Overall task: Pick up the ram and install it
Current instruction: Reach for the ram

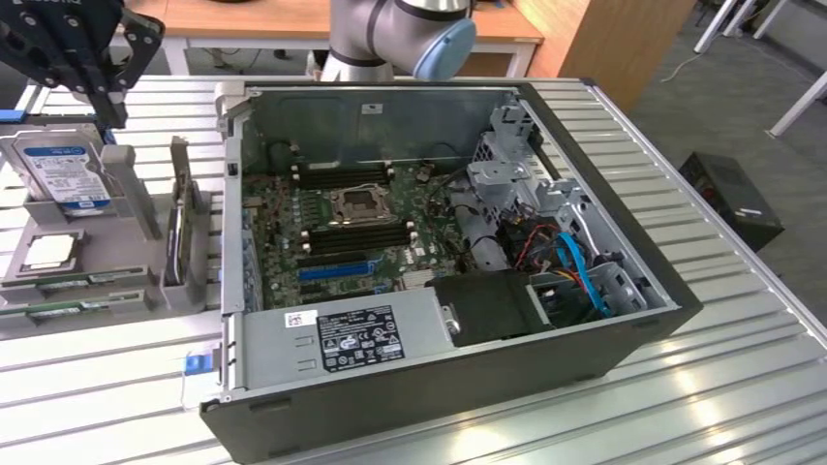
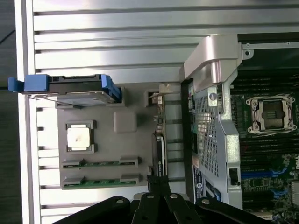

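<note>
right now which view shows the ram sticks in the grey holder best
The wrist view: it looks straight down on the grey holder, so both ram sticks show full length, side by side in their slots. The exterior view shows them as thin green strips at its left edge, at a slant.

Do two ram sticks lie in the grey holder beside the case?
Yes, the wrist view shows one ram stick and a second stick lying parallel in the grey holder.
</note>
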You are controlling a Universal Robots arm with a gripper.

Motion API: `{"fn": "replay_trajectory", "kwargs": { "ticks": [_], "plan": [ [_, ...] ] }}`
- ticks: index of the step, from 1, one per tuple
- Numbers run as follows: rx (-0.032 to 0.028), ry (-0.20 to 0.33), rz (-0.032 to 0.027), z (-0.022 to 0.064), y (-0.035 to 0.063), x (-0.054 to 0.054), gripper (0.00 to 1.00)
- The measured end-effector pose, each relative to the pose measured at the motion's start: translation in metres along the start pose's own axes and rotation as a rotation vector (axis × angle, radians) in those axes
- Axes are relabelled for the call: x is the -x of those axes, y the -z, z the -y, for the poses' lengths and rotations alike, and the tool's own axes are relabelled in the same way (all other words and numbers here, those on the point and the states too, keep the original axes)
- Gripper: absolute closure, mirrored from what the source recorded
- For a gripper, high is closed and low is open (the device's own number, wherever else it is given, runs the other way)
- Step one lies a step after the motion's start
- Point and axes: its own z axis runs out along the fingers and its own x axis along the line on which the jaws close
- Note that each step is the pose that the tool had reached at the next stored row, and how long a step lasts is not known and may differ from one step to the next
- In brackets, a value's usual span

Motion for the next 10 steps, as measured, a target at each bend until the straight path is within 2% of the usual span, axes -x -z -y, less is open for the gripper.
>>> {"fn": "replay_trajectory", "kwargs": {
  "ticks": [10],
  "plan": [
    [0.0000, 0.000, 0.0000, 0.0015, 0.0005, -0.021, 0.90]
  ]
}}
